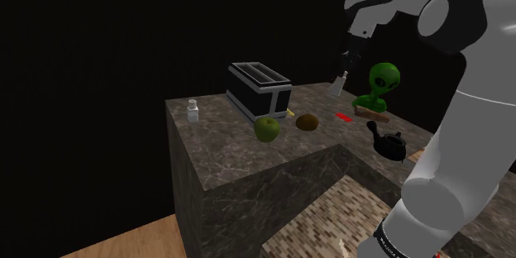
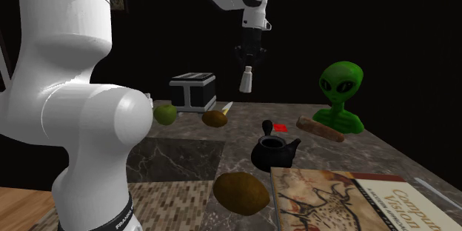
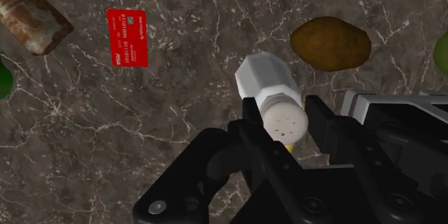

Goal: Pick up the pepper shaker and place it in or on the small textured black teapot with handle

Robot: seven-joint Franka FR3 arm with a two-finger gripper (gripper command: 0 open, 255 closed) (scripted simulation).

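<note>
Hanging from clenched end effector [image 3: 283, 117], pepper shaker [image 3: 264, 86]: long axis near vertical, holed end up.

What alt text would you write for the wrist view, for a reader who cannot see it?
The black gripper clasps a white shaker, its perforated cap facing the camera, above a dark marbled counter. On the counter lie a red card, a brown oval object and a rusty cylinder.

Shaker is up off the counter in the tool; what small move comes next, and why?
Probably carry it across toward the black teapot. The tool is shut on the white shaker, which hangs well above the counter, and the teapot stands off to one side, not beneath it.
</note>
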